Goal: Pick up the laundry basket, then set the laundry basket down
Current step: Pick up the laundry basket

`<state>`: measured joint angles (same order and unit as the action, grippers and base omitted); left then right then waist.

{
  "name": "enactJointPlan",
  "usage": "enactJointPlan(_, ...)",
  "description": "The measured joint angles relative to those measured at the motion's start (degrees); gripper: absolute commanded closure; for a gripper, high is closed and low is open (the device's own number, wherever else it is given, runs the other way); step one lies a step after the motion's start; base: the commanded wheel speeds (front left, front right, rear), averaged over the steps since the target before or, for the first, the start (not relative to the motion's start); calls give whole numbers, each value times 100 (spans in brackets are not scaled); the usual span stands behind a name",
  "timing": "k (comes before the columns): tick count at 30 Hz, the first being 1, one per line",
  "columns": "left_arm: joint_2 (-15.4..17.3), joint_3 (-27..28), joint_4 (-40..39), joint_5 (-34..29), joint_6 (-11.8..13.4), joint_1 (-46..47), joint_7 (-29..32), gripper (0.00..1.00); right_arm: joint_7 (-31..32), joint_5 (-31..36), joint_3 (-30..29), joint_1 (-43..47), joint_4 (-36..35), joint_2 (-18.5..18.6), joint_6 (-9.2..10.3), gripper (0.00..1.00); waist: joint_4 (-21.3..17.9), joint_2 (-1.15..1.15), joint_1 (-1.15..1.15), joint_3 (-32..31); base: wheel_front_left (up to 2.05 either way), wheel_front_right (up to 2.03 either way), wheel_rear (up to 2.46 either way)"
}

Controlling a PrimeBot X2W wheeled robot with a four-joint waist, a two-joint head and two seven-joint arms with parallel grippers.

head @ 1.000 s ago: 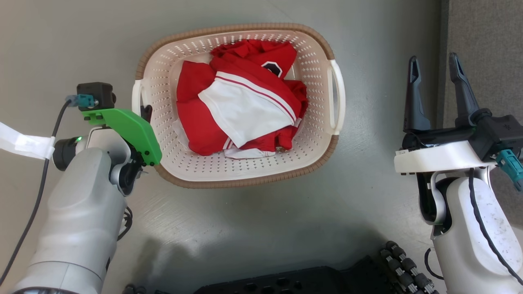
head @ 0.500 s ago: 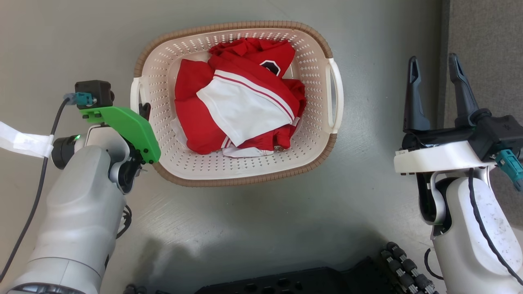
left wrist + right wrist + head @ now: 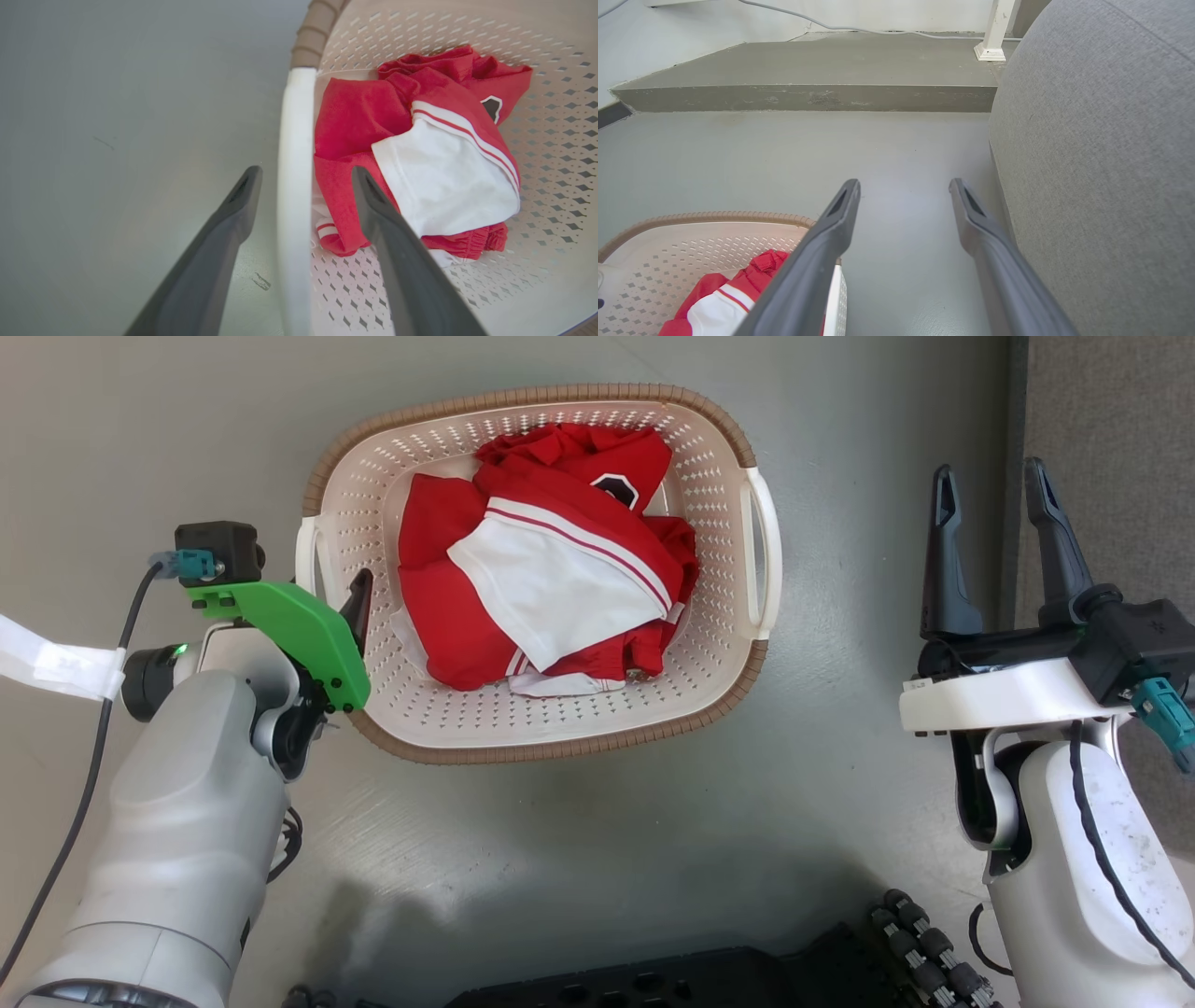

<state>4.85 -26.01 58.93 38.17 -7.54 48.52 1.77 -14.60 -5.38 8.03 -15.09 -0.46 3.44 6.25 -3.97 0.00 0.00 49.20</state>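
The laundry basket (image 3: 523, 751) stands on the grey floor, cream with perforated walls and a brown rim, with red-and-white clothing (image 3: 551, 588) inside. My left gripper (image 3: 331, 583) is open at its left white handle (image 3: 306, 555). In the left wrist view the gripper (image 3: 307, 170) straddles that handle (image 3: 294, 140), with one finger outside and one over the clothing (image 3: 444, 177); neither pad touches it. My right gripper (image 3: 990, 469) is open and empty, to the right of the right handle (image 3: 767, 560) and clear of it. In the right wrist view this gripper (image 3: 903, 182) hangs over bare floor beside the basket (image 3: 714, 242).
A grey upholstered piece (image 3: 1102, 411) rises close to the right gripper's outer side, and looms large (image 3: 1101, 163) in the right wrist view. A raised floor step (image 3: 808, 95) and a white post (image 3: 992, 32) lie beyond. My black base (image 3: 653, 985) is at the bottom edge.
The left gripper's inner finger has swung further into the basket, so its jaws stand wider around the handle. The basket shifted slightly toward the upper left. The right arm stayed still.
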Motion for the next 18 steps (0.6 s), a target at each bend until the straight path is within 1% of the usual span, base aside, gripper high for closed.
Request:
enactJointPlan(7,22,-54,32,15,0,80,-96,0,0,0,-15,0,0,-2,0,0,-1,0,0,-10,0,0,0)
enactJointPlan(11,60,-124,29,2,0,85,-311,0,0,0,-38,-1,15,-5,0,0,7,0,0,-34,0,0,0)
enactJointPlan(18,186,-232,-60,-158,0,83,-1017,0,0,0,-107,-4,111,-10,0,0,54,0,0,-231,0,0,0)
